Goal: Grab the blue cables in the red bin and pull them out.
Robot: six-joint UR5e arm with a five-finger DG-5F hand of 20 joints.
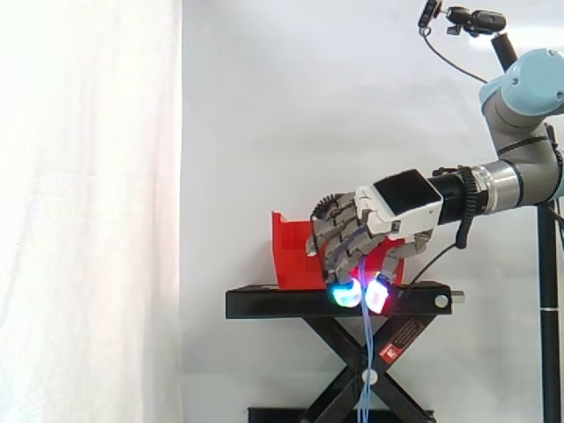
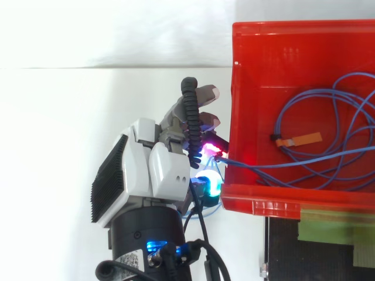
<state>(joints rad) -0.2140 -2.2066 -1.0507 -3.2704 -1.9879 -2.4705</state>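
A red bin (image 1: 291, 256) stands on a black stand (image 1: 264, 304). In the top view the bin (image 2: 281, 202) holds loose coils of thin blue cables (image 2: 263, 167) with an orange tag (image 2: 306, 139). My hand (image 2: 155, 170) is just outside the bin's left wall, its fingers curled. Strands run from the coils over that wall into the fingers. In the side view the hand (image 1: 352, 238) hangs in front of the bin with its glowing fingertips (image 1: 344, 295) pointing down. A blue cable (image 1: 365, 352) drops from between them, past the stand's top.
The stand is a scissor lift with crossed legs (image 1: 335, 352) below its top plate. A white curtain (image 1: 88, 211) hangs behind and to the left. The arm (image 1: 520, 176) comes in from the right, next to a dark pole (image 1: 551, 335).
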